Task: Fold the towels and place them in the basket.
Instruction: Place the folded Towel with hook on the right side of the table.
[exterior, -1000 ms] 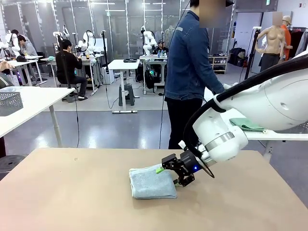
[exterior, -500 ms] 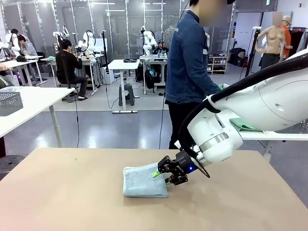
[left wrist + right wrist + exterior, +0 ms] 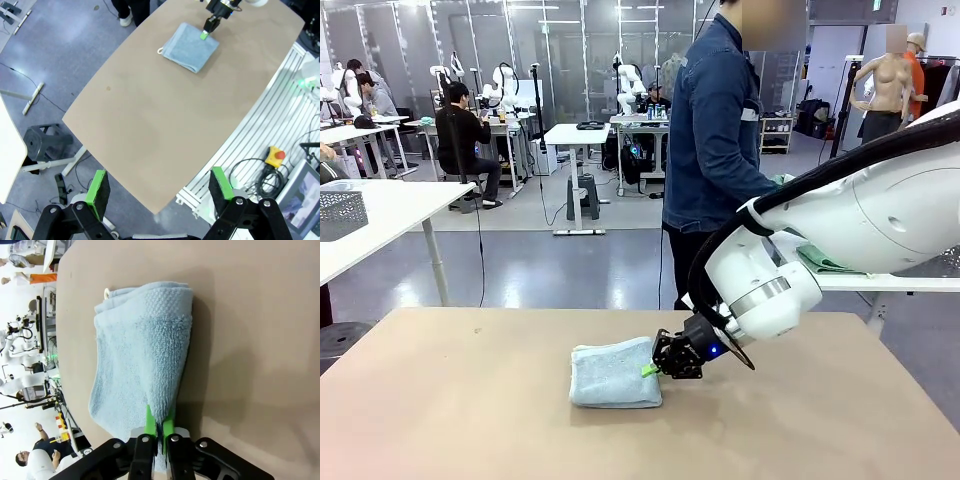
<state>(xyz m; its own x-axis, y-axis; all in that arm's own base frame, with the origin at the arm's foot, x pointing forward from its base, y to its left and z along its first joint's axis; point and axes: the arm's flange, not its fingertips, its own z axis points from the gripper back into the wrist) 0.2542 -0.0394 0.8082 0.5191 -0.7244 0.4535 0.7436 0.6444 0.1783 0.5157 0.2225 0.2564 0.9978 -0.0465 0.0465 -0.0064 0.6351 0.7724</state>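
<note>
While the R gripper (image 3: 658, 366) pinches 1 edge of the folded blue towel (image 3: 612, 374) on the table (image 3: 460, 400), the L gripper (image 3: 159, 186) hangs above; jaws spread.

A person (image 3: 715, 130) stands behind the tan table (image 3: 470, 400); seemingly a grey mesh basket (image 3: 340, 212) far left.

bright even indoor light, sharp, soft shadows
</note>
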